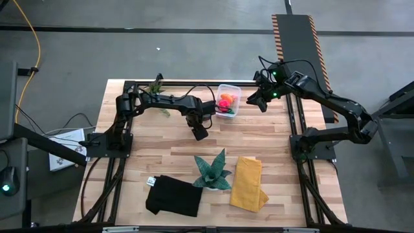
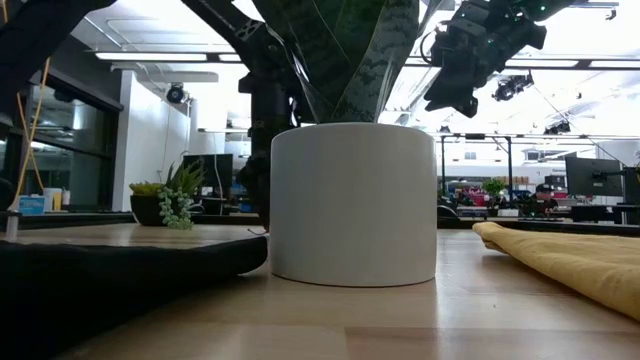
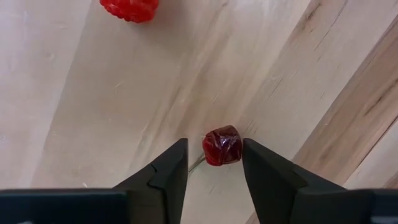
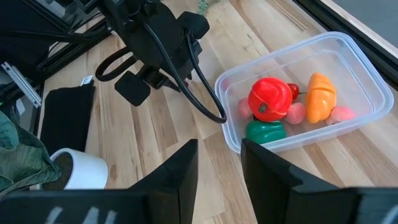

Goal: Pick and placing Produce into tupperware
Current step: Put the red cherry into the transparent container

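Left wrist view: left claw (image 3: 213, 163) parted astride a dark red berry (image 3: 221, 145) on the counter (image 3: 93, 112), positioned for pickup; right claw (image 4: 219, 163) parted, empty

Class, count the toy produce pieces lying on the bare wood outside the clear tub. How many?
2: a dark red piece between the left pincer fingers, and a red berry farther off. Others may be hidden.
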Motion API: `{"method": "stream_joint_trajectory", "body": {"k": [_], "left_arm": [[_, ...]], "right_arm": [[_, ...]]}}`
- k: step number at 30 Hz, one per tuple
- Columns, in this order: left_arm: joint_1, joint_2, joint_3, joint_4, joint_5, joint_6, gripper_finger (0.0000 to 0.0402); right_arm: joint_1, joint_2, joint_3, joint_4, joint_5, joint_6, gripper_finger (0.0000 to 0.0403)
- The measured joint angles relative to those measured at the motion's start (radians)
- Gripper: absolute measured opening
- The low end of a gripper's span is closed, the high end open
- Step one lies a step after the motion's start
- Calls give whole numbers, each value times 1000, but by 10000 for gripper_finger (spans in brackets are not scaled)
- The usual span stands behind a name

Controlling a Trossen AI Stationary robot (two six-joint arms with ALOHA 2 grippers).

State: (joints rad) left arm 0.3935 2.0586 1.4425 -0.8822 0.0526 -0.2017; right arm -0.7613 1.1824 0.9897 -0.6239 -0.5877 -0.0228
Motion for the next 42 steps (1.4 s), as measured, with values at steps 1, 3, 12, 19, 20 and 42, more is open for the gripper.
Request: {"method": "stream_joint_trajectory", "body": {"k": [1, 3, 12, 19, 20, 42], "left_arm": [[0, 0, 0, 0, 0, 0, 135], [0, 0, 0, 0, 0, -1, 123], [0, 0, 0, 1, -12, -1, 96], [0, 0, 0, 2, -12, -4, 65], [0, 0, 0, 2, -12, -4, 60], [0, 0, 31, -41, 70, -12, 42]], "right_arm": [[0, 0, 0, 0, 0, 0, 113], [0, 0, 0, 0, 0, -1, 113], [0, 0, 0, 0, 0, -3, 113], [0, 0, 0, 0, 0, -3, 113], [0, 0, 0, 0, 0, -3, 113], [0, 0, 0, 5, 0, -12, 113]]}}
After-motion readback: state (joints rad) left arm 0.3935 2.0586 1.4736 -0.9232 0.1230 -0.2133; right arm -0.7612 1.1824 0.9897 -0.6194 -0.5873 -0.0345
